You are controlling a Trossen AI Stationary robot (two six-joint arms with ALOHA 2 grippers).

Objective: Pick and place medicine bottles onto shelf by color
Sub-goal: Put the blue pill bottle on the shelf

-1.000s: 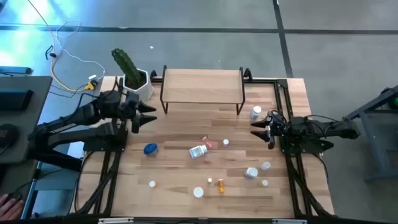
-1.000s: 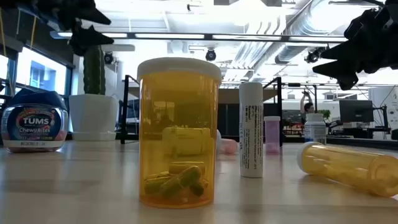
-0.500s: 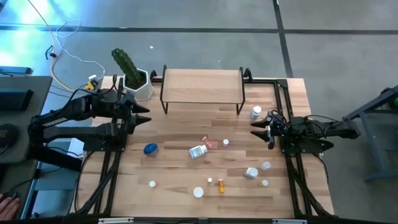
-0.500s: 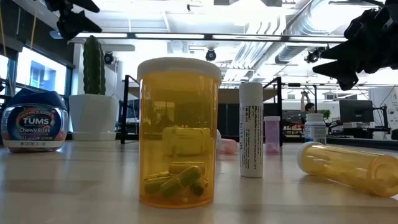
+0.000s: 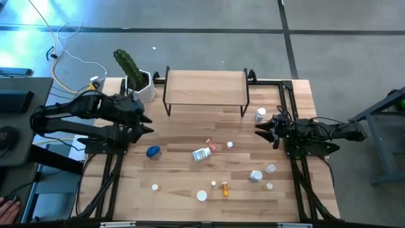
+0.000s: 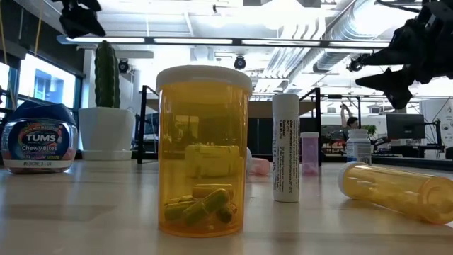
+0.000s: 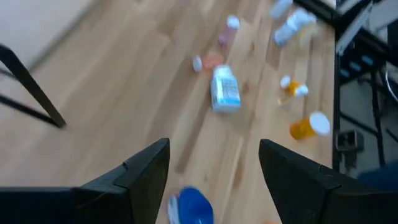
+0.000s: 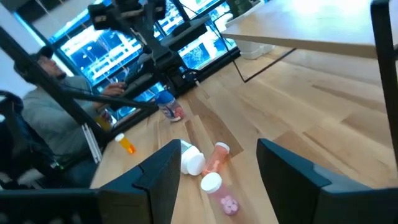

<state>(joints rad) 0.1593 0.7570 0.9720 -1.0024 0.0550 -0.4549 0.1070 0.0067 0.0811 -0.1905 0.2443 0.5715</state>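
Small medicine bottles lie scattered on the wooden table: a blue one [image 5: 152,152] [image 7: 189,208], a white labelled one on its side [image 5: 201,154] [image 7: 225,90], a pink one [image 5: 213,146], an orange one [image 5: 224,188], and a white one [image 5: 260,114] beside the shelf's right leg. The light-wood shelf [image 5: 205,87] stands at the far edge on black legs. My left gripper [image 5: 144,121] [image 7: 214,148] hangs open above the table, left of the blue bottle. My right gripper [image 5: 259,128] [image 8: 217,149] is open in the air, just nearer than the white bottle.
A green cactus in a white pot [image 5: 134,77] stands left of the shelf, close behind my left arm. More white and orange bottles [image 5: 255,176] sit toward the near edge. A person [image 8: 43,118] sits beyond the table's left side. Bare wood lies in front of the shelf.
My left gripper has drawn back a little toward the table's left edge and tipped its fingers downward toward the blue bottle, while its arm has risen. My right gripper has tilted slightly in place. No bottle has moved.
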